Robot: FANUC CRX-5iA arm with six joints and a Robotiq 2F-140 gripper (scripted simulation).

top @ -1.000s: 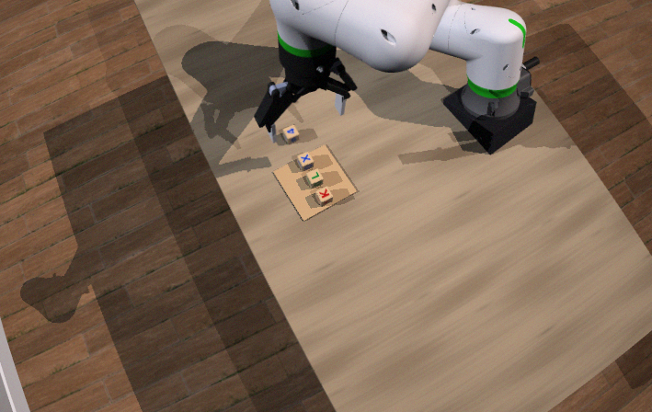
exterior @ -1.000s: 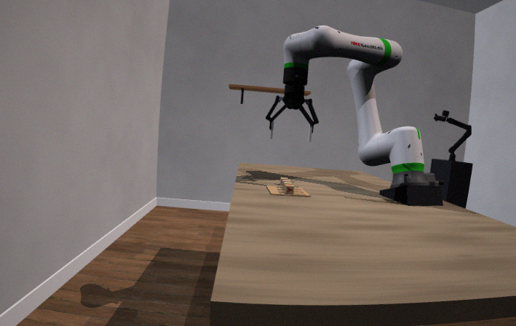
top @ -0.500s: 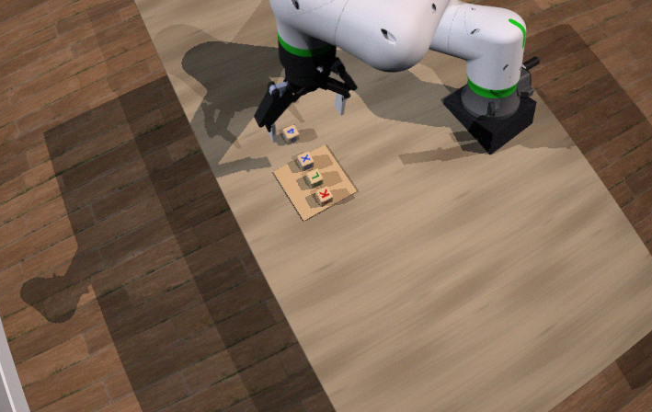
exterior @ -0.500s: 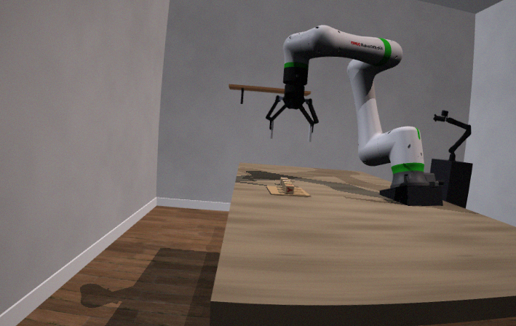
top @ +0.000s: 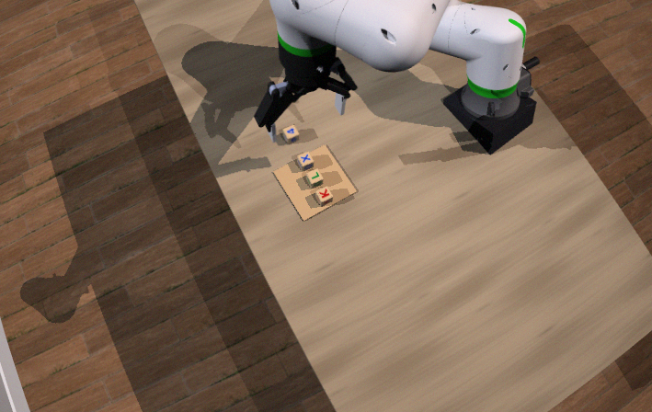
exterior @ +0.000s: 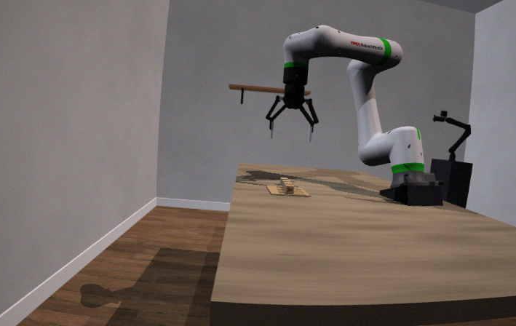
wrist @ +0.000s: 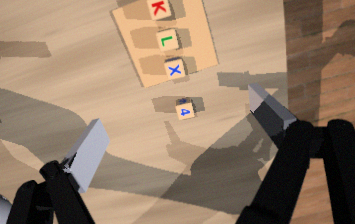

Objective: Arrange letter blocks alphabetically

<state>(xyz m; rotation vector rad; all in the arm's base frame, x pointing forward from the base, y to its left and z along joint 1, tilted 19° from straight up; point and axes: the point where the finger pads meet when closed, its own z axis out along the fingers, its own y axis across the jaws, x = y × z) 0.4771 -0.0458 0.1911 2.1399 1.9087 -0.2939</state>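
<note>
The thin square mat (top: 292, 197) (exterior: 302, 193) (wrist: 134, 60) lies flat on the table. On it three blocks stand flat in a nearly straight row with small gaps: red K (top: 324, 195) (wrist: 159, 8), green L (top: 314, 177) (wrist: 167, 40) and blue X (top: 305, 159) (wrist: 175, 69). Seen from the base they run K, L, X from left to right; their letter tops seem to point away from the base. X is near a mat edge. The blue 4 block (top: 291, 132) (wrist: 185, 110) lies off the mat, beyond X. My gripper (top: 306, 120) (exterior: 290, 137) (wrist: 174, 114) is open, empty and high above the table.
The robot's dark base (top: 492, 122) (exterior: 413, 195) stands on the table (top: 446, 266) (exterior: 332, 251). A table edge runs along the side of the mat away from the base. A wall shelf (exterior: 255, 88) and a dark stand (exterior: 457, 182) are in the background.
</note>
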